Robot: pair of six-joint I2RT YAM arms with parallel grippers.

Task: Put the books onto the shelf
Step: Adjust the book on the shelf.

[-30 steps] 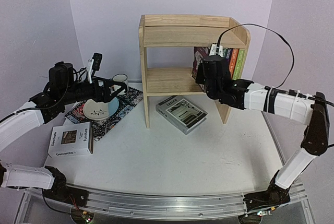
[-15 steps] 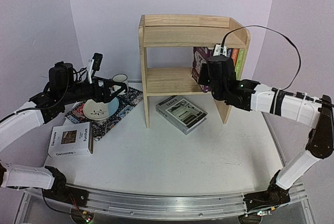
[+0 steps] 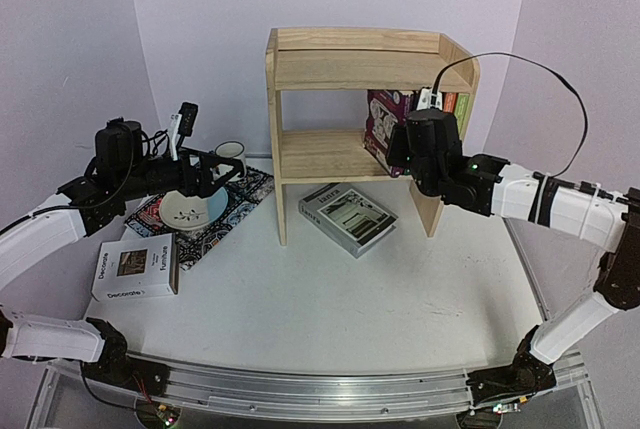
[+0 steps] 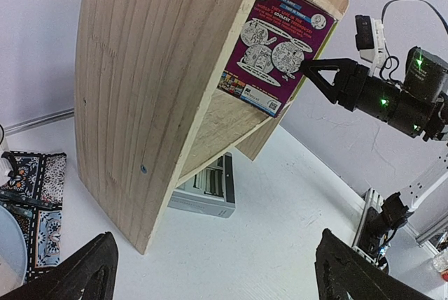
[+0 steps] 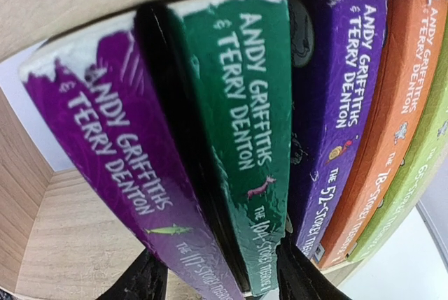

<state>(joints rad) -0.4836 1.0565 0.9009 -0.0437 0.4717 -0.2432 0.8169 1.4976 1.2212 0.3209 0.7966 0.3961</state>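
The pine shelf (image 3: 320, 69) stands at the back of the table. Several Treehouse books stand at the right end of its lower tier: purple (image 5: 119, 153), green (image 5: 245, 125), dark purple (image 5: 336, 90), orange (image 5: 392, 104) and light green (image 5: 420, 174). The purple one leans left, leaving a dark gap. My right gripper (image 5: 220, 279) is open just in front of them, its fingers astride the purple and green spines. A grey-white book (image 3: 348, 217) lies flat under the shelf. The white Decorate book (image 3: 135, 267) lies at the left. My left gripper (image 4: 217, 272) is open and empty, hovering left of the shelf.
A patterned placemat (image 3: 225, 214) at the left carries a bowl (image 3: 190, 209) and a mug (image 3: 230, 157), under my left arm. The shelf's left half (image 3: 315, 154) holds nothing. A black cable (image 3: 530, 69) arcs over my right arm.
My right gripper has drawn back to the right from the shelf front and its jaws have widened a little. The purple book's cover now shows. The left arm has not moved.
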